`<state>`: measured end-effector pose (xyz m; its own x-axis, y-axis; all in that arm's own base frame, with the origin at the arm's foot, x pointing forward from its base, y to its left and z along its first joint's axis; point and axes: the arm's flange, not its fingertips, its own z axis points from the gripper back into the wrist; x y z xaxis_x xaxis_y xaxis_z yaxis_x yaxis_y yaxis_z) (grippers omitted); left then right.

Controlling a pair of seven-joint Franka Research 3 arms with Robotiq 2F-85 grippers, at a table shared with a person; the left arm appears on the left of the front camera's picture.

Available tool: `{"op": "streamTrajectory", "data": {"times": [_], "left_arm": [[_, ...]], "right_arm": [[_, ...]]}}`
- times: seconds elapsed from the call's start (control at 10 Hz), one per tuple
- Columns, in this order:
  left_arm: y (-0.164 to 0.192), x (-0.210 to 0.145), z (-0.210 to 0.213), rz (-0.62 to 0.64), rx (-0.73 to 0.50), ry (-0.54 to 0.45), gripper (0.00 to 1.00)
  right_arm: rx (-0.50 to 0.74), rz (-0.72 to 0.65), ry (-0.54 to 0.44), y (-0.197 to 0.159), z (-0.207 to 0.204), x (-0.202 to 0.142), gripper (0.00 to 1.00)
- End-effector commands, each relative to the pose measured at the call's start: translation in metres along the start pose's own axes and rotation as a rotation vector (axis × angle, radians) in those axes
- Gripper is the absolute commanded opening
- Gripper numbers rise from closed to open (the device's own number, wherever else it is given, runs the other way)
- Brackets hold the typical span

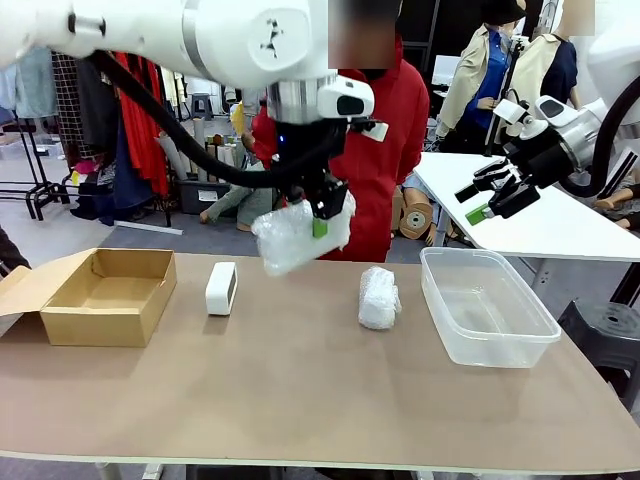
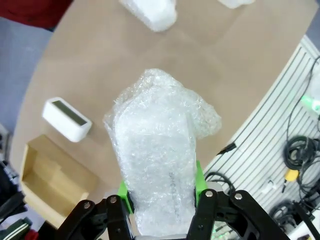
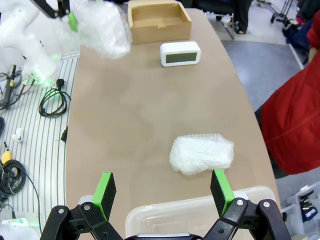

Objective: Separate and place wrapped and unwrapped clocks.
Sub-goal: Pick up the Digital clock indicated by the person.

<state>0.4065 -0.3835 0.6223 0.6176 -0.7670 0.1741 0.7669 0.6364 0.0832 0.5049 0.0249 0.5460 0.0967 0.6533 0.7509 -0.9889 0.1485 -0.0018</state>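
My left gripper hangs above the table's middle, shut on a bubble-wrapped clock; in the left wrist view the bundle sits between the green pads. A second wrapped clock lies on the table right of centre, also in the right wrist view. The bare white clock with a dark face stands on its side near the cardboard box, seen too in the wrist views. My right gripper is open in the air at the upper right, holding nothing.
An open brown cardboard box sits at the table's left end. A clear plastic tub stands at the right end, below my right gripper. A person in red stands behind the far edge. Cables lie on the ribbed platform on the robot's side.
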Motion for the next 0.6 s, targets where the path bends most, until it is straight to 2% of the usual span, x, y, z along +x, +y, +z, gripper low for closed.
{"op": "streamTrajectory", "data": {"times": [0.0, 0.2, 0.4, 0.5], "left_arm": [[0.001, -0.003, 0.024, -0.071, 0.106, 0.024, 0.00], [0.009, -0.003, 0.049, -0.101, 0.213, 0.025, 0.00], [0.013, -0.002, 0.053, -0.138, 0.214, -0.009, 0.00], [0.010, -0.006, 0.050, -0.092, 0.196, 0.017, 0.00]], "right_arm": [[-0.002, 0.003, -0.002, 0.000, 0.001, 0.001, 1.00], [-0.002, 0.003, -0.002, 0.000, 0.001, 0.001, 1.00], [-0.002, 0.003, -0.002, 0.000, 0.001, 0.001, 1.00], [-0.002, 0.003, -0.002, 0.000, 0.001, 0.001, 1.00]]}}
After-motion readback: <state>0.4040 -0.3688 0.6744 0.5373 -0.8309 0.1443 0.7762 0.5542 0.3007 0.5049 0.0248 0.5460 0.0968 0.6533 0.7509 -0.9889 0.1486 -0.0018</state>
